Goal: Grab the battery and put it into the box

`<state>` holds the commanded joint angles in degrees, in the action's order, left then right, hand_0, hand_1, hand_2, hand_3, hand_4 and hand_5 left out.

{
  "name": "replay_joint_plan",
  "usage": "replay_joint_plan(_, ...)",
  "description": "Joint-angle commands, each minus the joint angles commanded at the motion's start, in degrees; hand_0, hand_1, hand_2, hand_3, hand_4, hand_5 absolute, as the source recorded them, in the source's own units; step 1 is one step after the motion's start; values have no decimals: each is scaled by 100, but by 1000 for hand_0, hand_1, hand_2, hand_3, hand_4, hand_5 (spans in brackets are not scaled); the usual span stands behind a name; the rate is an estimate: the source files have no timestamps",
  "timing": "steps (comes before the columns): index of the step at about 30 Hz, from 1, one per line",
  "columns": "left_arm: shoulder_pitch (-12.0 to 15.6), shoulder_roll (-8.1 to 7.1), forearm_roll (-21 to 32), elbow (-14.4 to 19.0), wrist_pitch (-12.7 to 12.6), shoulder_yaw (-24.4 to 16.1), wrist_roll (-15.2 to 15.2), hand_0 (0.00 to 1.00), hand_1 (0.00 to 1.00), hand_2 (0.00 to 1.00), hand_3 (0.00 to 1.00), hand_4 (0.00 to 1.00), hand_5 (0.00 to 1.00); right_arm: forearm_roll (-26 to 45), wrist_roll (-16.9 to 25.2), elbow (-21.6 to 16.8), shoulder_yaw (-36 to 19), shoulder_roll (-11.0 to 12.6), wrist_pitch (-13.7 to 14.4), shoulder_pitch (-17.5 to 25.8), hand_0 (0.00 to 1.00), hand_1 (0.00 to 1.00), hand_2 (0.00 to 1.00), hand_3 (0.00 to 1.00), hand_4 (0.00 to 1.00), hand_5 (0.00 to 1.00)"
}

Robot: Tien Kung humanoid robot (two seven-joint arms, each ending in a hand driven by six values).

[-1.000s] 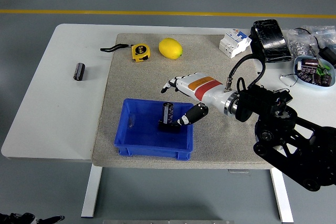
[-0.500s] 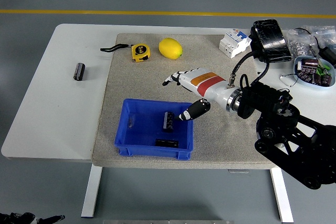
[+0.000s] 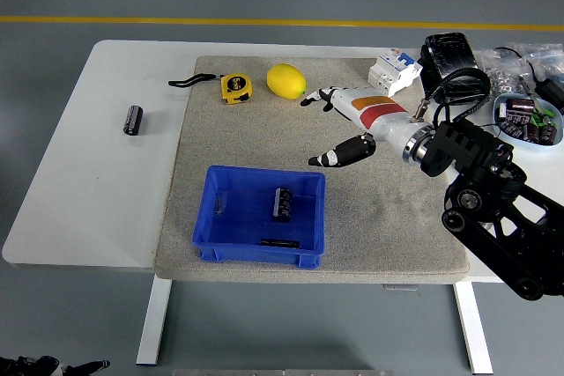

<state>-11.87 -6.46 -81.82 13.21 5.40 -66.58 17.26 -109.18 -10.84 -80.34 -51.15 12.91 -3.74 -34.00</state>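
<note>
1 head view looks forward and down from high on the robot's side. The white table [image 3: 97, 129] fills the middle of the frame, with floor below its near edge and beyond its far edge.

The right arm [image 3: 502, 217] runs off the picture's right edge. A bowl [image 3: 526, 121] of small parts and clear bags [image 3: 529, 57] there are cropped, contents too small to identify.

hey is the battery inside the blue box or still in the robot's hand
Inside. The battery lies on the floor of the blue box. The right hand is above the mat, apart from the box, fingers spread and holding nothing.
</note>
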Motion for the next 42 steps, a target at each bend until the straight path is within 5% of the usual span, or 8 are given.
replay_joint_plan(6,7,12,12,-3,-14,-1,-4,786,804,837,696,768,673,412,174,579,-578,118,396,174,662,673,764,766,988,384)
replay_joint_plan(13,13,20,-20,-15,-18,-30,-19,788,805,836,696,769,675,68,567,627,-659,476,47,467,668,683,763,781,995,369)
replay_joint_plan(20,8,27,-49,-21,-19,-38,-31,788,806,836,695,768,674,-22,795,723,-488,624,22,686,669,682,760,775,994,369)
replay_joint_plan(42,34,34,-257,-27,12,-148,-41,790,807,837,696,767,673,-107,1064,1636,-381,505,199,843,663,671,735,741,943,387)
